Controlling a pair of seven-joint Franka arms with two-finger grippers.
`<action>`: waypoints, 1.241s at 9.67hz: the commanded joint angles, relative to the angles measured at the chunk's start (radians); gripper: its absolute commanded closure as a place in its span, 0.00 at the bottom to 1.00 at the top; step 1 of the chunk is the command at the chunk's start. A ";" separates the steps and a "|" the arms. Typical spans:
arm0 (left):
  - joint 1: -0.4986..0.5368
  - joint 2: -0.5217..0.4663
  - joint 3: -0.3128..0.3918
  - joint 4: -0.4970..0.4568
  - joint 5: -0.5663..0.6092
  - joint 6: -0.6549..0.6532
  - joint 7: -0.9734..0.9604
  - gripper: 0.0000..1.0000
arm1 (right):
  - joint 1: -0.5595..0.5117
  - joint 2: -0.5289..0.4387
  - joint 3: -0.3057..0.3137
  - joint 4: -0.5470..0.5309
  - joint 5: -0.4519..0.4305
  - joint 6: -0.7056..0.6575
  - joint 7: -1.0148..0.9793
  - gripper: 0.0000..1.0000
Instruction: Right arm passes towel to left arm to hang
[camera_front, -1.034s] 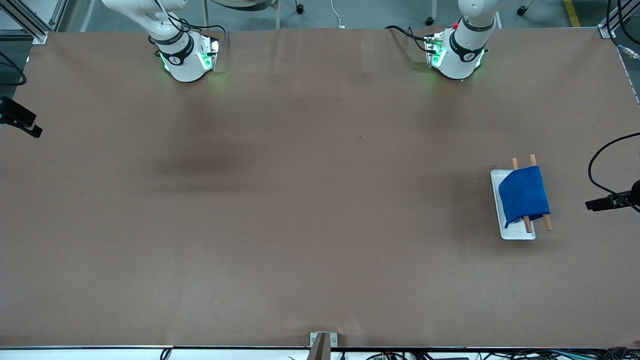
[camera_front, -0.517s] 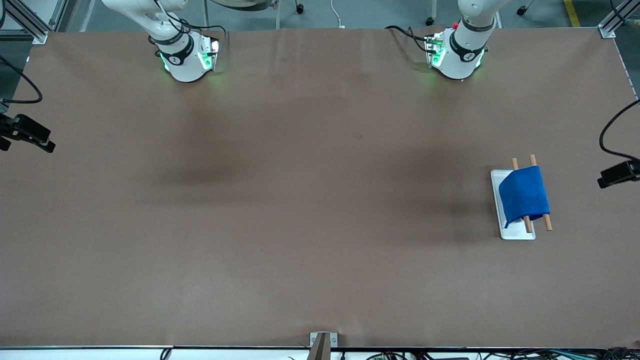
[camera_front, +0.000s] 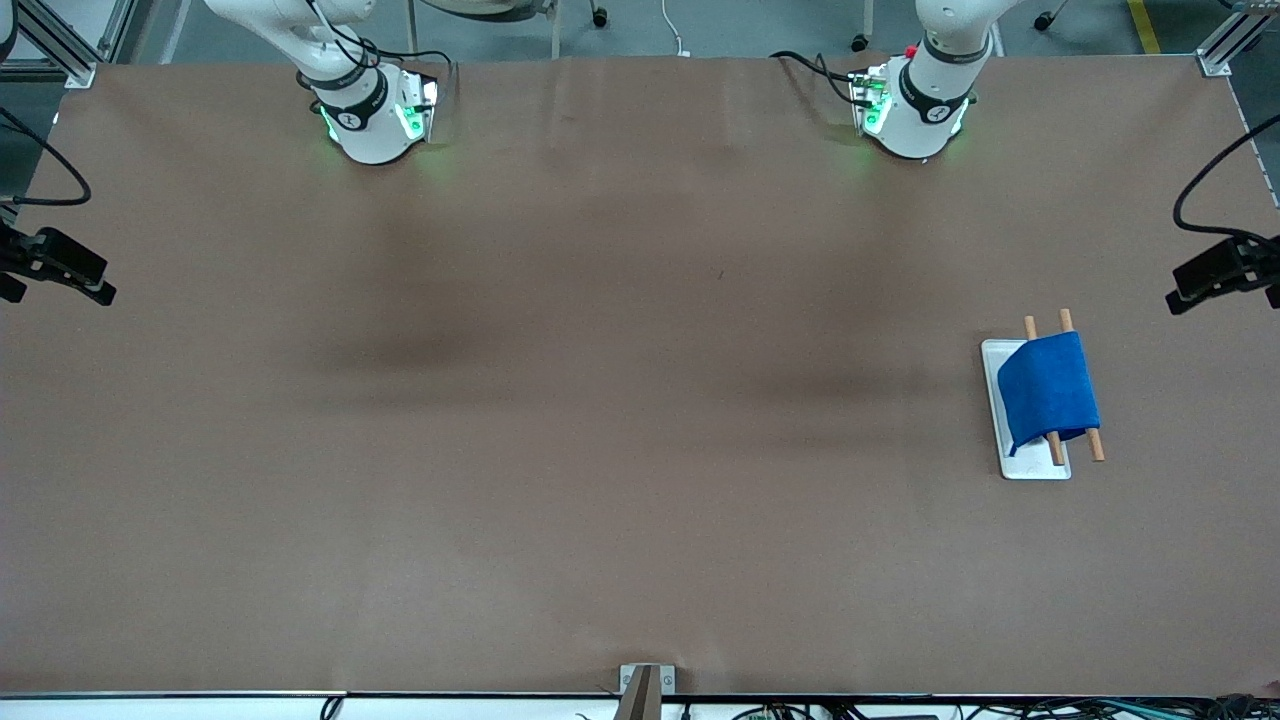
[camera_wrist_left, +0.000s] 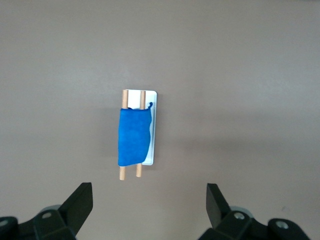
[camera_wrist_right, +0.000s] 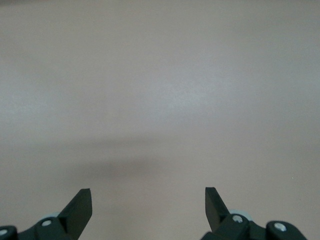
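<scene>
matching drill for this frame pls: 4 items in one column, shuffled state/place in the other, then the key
Items:
1. towel
2. white tray
3. left tool
4. right tool

States/places:
A. open, over bare table, nothing held
B. draped over two wooden rods
C. open, high over the towel, empty
D. flat on the table toward the left arm's end, under the rods

Pairs: 1-B, 2-D, 3-C, 4-A

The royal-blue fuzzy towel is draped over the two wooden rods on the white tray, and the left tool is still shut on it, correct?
Not quite. The royal-blue fuzzy towel does lie over the two wooden rods on the white tray, but the left tool is open and holds nothing, high over it, as the left wrist view shows.
</scene>
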 joint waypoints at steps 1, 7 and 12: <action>-0.251 -0.131 0.270 -0.155 -0.075 -0.009 0.013 0.00 | -0.025 -0.009 0.037 0.059 0.014 -0.061 -0.005 0.00; -0.387 -0.270 0.368 -0.320 -0.111 0.026 0.037 0.00 | -0.002 -0.010 0.032 0.096 0.012 -0.155 0.040 0.00; -0.396 -0.227 0.351 -0.266 -0.112 0.011 0.028 0.00 | -0.008 -0.009 0.034 0.092 0.017 -0.167 0.044 0.00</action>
